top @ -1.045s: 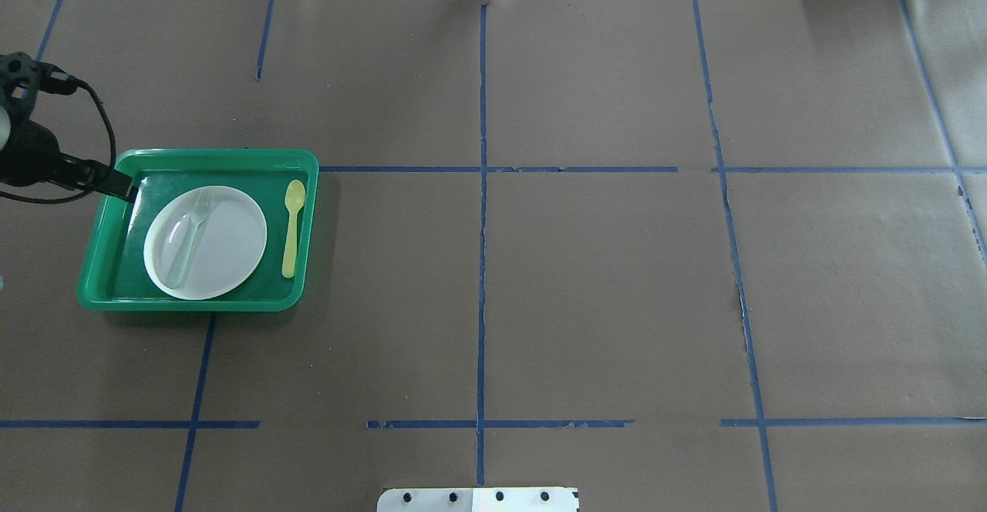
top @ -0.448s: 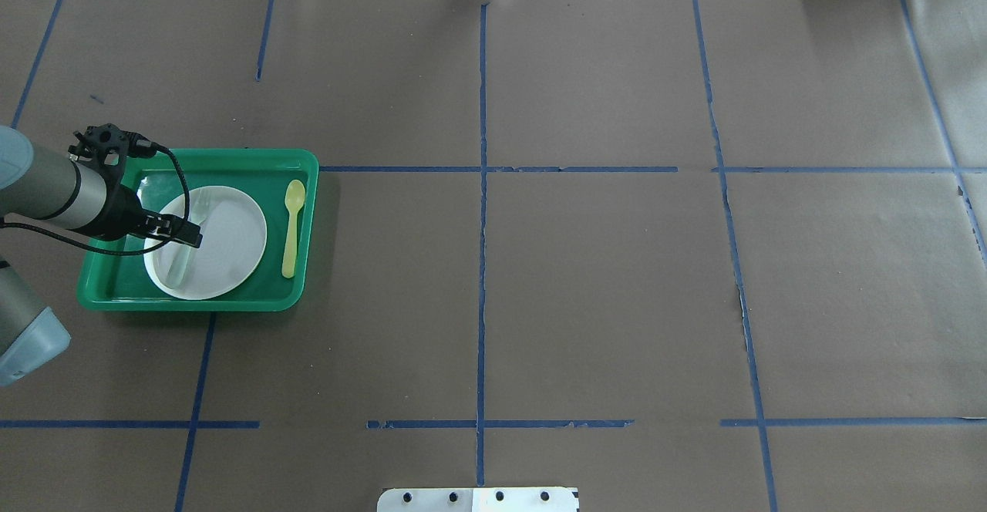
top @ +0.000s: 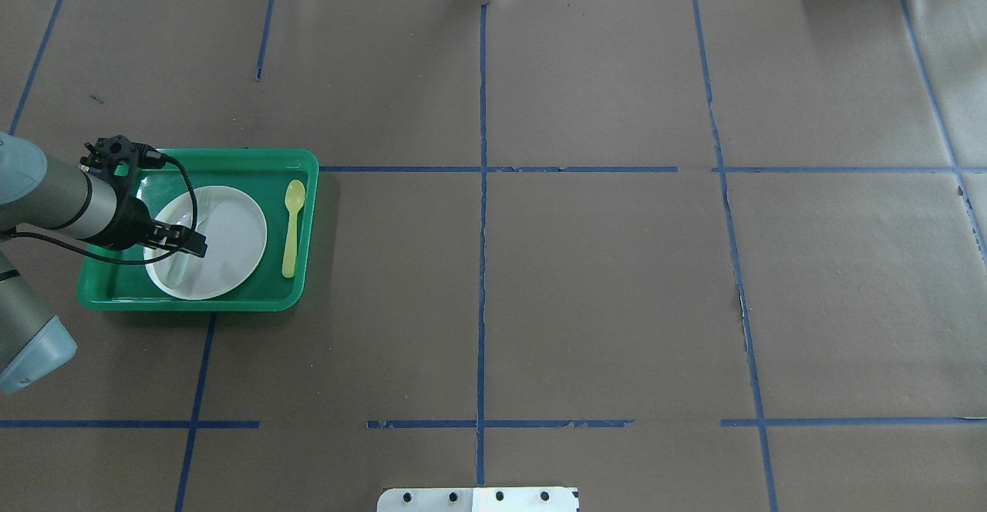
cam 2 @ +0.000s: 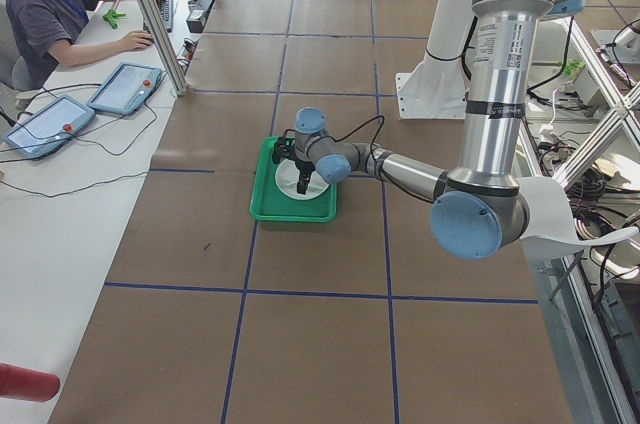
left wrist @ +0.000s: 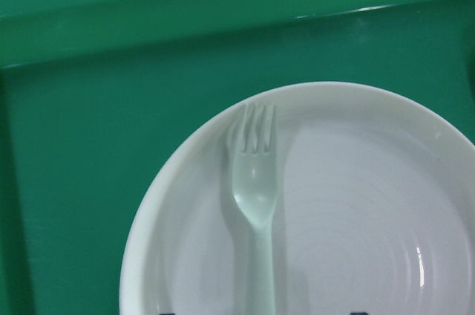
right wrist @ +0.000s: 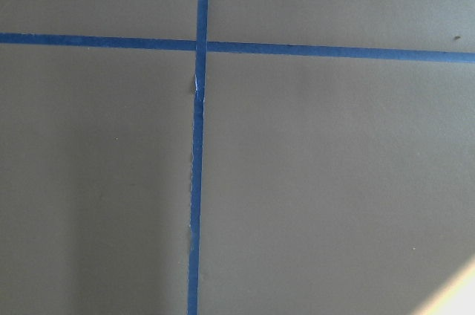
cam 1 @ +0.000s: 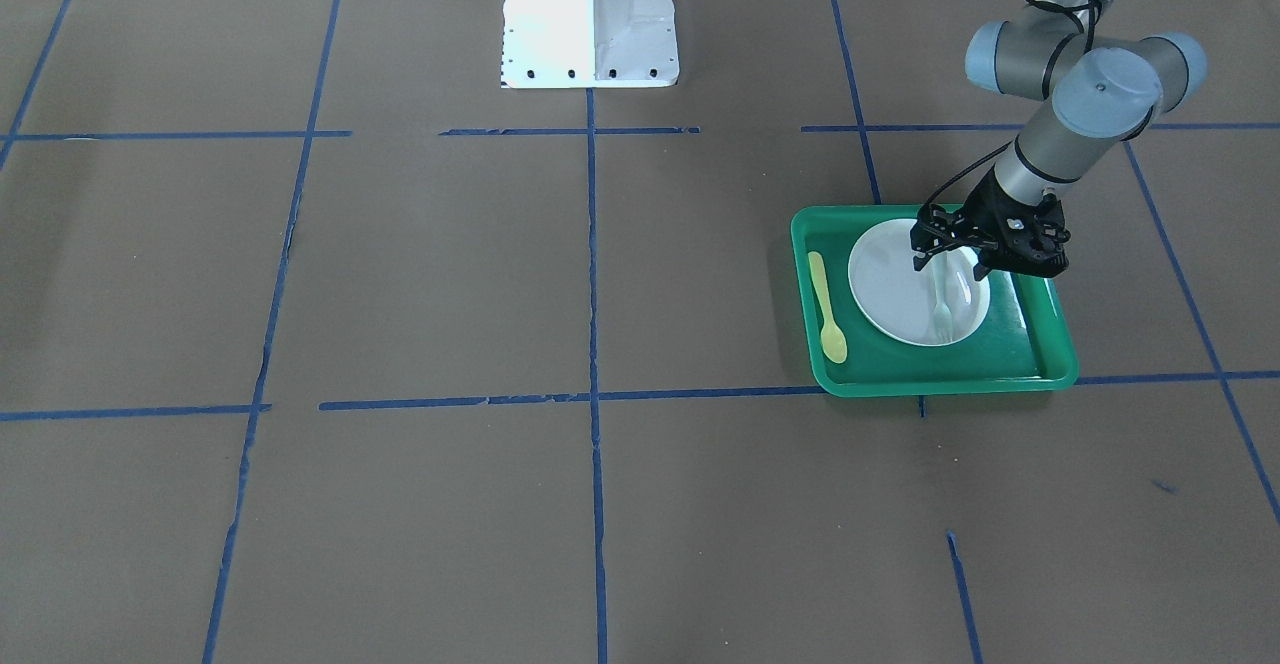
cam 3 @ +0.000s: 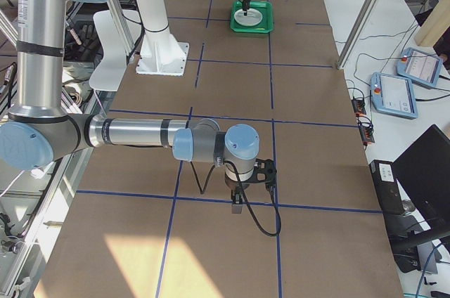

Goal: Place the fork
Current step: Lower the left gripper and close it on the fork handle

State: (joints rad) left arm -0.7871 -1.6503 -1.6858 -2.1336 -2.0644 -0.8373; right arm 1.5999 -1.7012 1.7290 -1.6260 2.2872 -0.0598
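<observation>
The pale mint fork (left wrist: 256, 203) lies flat on the left half of a white plate (top: 231, 242), tines pointing away from the robot. The plate sits in a green tray (top: 231, 159). My left gripper (cam 1: 948, 266) hangs over the fork's handle, open, with one finger on each side. The fork (cam 1: 942, 314) pokes out below the fingers in the front-facing view, and its handle end (top: 178, 269) shows in the overhead view. My right gripper (cam 3: 238, 206) shows only in the exterior right view, low over bare table; I cannot tell whether it is open or shut.
A yellow spoon (top: 291, 227) lies in the tray to the right of the plate, handle toward the robot. The tray's raised rim (cam 1: 940, 379) surrounds the plate. Blue tape lines cross the brown table. The robot's white base (cam 1: 590, 14) stands mid-table.
My left gripper moved from the tray's far-left rim over the plate and settled above the fork's handle. The fork, plate and spoon have not moved.
</observation>
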